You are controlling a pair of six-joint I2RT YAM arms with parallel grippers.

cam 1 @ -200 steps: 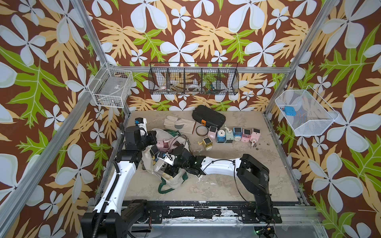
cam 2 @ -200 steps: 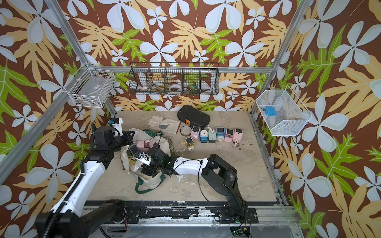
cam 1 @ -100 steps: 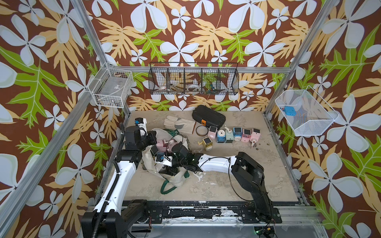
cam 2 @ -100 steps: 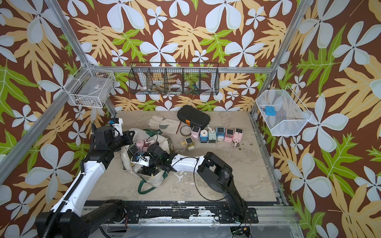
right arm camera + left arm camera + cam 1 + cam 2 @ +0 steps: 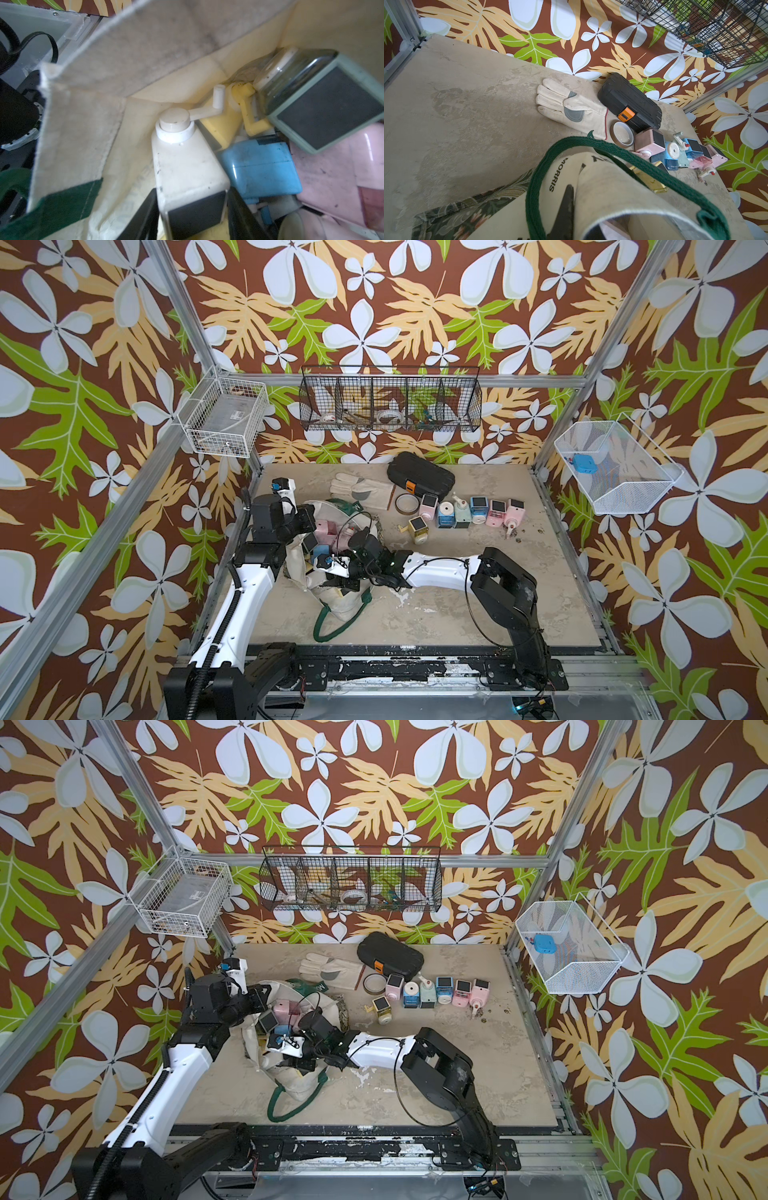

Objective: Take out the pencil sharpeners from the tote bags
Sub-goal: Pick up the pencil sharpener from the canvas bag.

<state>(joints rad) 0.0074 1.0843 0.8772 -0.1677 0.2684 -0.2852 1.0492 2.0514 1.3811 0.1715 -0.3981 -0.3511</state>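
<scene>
Sharpeners (image 5: 259, 172) are seen piled inside the tote (image 5: 83, 135), which lies open on the desk (image 5: 457, 614) near its left side. The right hand (image 5: 192, 192) is pushed into the tote's mouth. Its two black fingers (image 5: 143, 218) are set on both sides of a white sharpener (image 5: 187, 166), at the end with the dark window. They are touching it or almost so, and whether it is squeezed tight cannot be told. Blue, yellow, mint and pink ones are packed just beside it. The left hand (image 5: 306, 517) is closed tight on the tote's rim, and the cloth is held up. "MORRIS" (image 5: 552, 174) is printed on the tote. A row of sharpeners (image 5: 469, 510) is lined up on the desk, well apart from both hands.
</scene>
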